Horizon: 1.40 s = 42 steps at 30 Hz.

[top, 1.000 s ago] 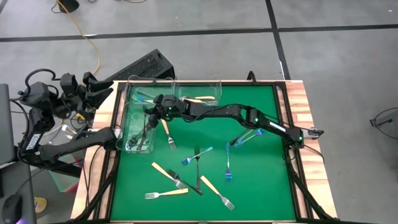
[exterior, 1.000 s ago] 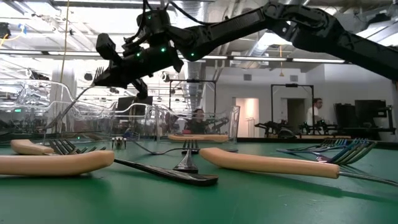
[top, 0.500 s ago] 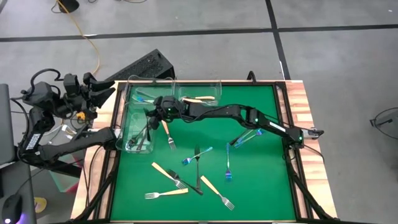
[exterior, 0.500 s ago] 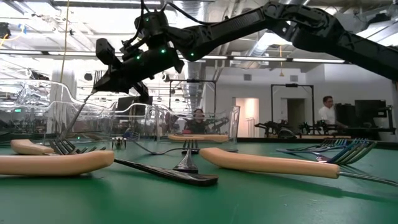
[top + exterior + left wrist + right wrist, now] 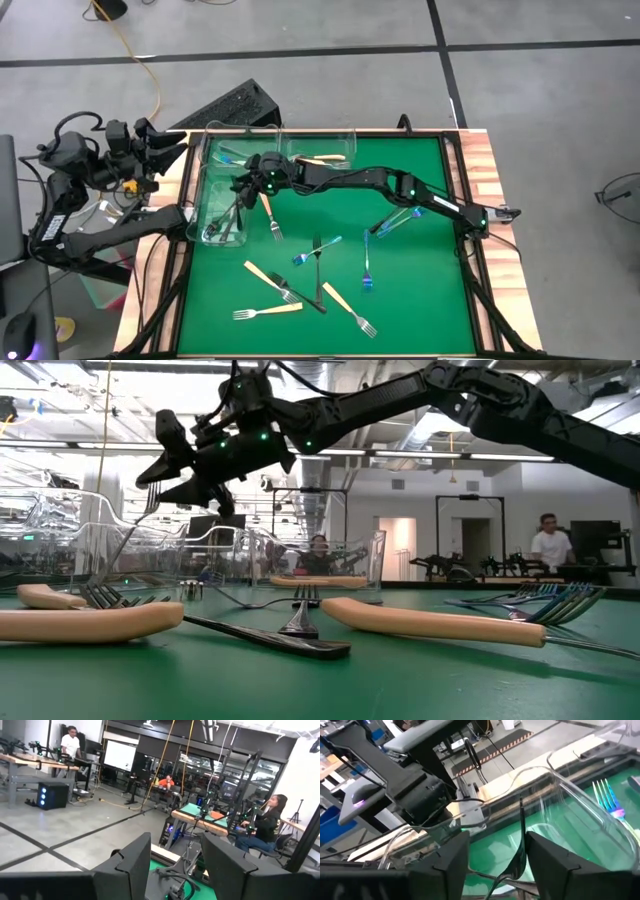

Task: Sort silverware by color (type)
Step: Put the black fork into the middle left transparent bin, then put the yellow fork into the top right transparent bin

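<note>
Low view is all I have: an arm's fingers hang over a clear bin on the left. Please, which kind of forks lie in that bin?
Observer: From above, the bin under the right gripper holds dark forks.
Operator: Is a fork between the fingers?
Observer: The right wrist view shows one dark fork standing up between the open fingers. I cannot tell whether it touches one of them.
Operator: Where is the other arm?
Observer: The left gripper waits off the table's left edge, open, with nothing in it.
</note>
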Motion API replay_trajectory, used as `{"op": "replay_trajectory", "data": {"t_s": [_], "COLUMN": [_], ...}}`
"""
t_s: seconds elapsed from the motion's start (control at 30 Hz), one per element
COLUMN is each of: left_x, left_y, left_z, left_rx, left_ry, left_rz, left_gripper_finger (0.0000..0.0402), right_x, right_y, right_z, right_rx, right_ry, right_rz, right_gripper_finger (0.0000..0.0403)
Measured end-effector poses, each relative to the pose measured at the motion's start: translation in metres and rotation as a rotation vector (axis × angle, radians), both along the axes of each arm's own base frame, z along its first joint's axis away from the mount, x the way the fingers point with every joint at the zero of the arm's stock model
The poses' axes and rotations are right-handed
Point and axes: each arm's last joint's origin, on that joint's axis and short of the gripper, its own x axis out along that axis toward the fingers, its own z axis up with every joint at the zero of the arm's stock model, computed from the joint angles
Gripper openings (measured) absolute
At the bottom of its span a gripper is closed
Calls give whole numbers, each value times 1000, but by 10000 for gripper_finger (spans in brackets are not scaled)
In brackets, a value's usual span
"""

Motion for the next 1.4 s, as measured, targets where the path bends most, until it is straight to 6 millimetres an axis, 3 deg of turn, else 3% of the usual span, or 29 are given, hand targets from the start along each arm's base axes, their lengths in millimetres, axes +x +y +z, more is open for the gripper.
{"op": "replay_trajectory", "data": {"t_s": [0.63, 0.87, 1.13, 1.23, 1.4], "left_x": [0, -1, -1, -1, -1], "left_y": [1, 3, 3, 3, 4], "left_z": [-4, -7, -7, -7, -7], "left_rx": [38, 18, 9, 8, 4], "left_ry": [60, 90, 86, 86, 86], "left_rz": [53, 118, 120, 126, 140], "left_gripper_finger": [160, 160, 160, 160, 160], "right_x": [-4, -6, -11, -19, -44], "right_y": [-8, -3, 12, 12, 7], "right_z": [-9, -11, 21, 35, 78], "right_rx": [-97, -302, -562, -579, -568], "right_ry": [102, 156, 154, 201, 264], "right_rz": [23, 106, 126, 101, 66], "right_gripper_finger": [215, 215, 215, 215, 215]}}
